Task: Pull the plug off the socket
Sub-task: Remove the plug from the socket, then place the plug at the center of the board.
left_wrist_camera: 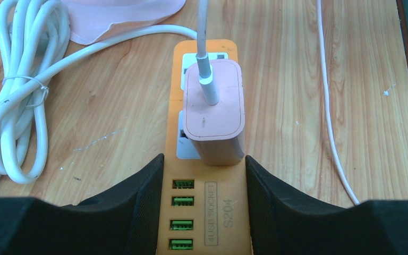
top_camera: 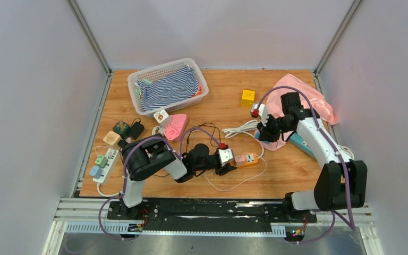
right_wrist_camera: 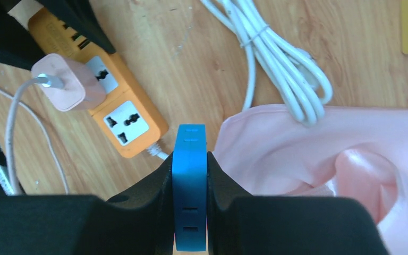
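An orange power strip [left_wrist_camera: 220, 212] lies on the wooden table, and it also shows in the top view [top_camera: 251, 159] and the right wrist view [right_wrist_camera: 133, 114]. A pink plug adapter [left_wrist_camera: 215, 109] with a white cable sits plugged into it; it shows too in the top view [top_camera: 240, 158] and the right wrist view [right_wrist_camera: 69, 85]. My left gripper [left_wrist_camera: 204, 162] is shut on the strip's USB end, just short of the plug. My right gripper [right_wrist_camera: 190, 159] is shut on a blue socket block [right_wrist_camera: 190, 180], above the table beside the pink cloth [right_wrist_camera: 319, 154].
A coiled white cable [top_camera: 243, 128] lies behind the strip. A white basket [top_camera: 138, 79] with striped cloth stands at the back. A yellow cube [top_camera: 248, 97], a pink triangular block [top_camera: 175, 126], several small adapters and a white power strip [top_camera: 103, 166] lie around.
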{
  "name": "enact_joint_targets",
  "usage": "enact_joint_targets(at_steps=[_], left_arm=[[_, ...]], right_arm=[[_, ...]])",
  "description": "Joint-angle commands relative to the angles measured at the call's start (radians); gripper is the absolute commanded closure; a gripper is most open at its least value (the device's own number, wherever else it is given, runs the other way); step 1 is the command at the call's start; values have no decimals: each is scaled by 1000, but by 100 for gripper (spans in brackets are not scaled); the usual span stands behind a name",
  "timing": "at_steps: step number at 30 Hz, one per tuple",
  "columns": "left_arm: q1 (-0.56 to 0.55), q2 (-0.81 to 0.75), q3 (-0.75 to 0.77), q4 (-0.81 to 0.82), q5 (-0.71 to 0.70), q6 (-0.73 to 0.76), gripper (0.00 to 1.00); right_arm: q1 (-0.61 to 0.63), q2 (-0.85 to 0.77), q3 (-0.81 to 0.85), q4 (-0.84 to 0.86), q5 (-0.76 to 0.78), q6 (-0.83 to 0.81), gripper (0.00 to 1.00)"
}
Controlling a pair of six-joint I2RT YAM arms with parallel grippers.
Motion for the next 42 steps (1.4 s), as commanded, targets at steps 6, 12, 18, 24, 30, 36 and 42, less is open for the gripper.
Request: enact_joint_targets(at_steps=[6, 12, 18, 24, 30, 36, 42], left_arm=[[-6, 11, -10, -69, 1, 3, 81], [-6, 6, -14, -68, 6, -2, 81], [-7, -4, -30, -46, 5, -8, 81], [-6, -13, -43, -28, 3, -14, 81], [-7, -21, -68, 16, -2, -20, 80], [-6, -18, -71, 26, -6, -21, 80], [-6, -12, -65, 27, -4, -24, 79]], right_arm=[[-29, -65, -69, 205, 83, 165, 100], [-41, -83, -88, 291, 96, 221, 100], [-40, -68, -87, 475, 160, 360, 100], [-43, 64, 8, 645, 194, 517, 100], [-55, 358, 291, 671, 264, 741, 100], [-57, 563, 441, 740, 464, 870, 99], [-73, 695, 500, 731, 475, 918, 98]])
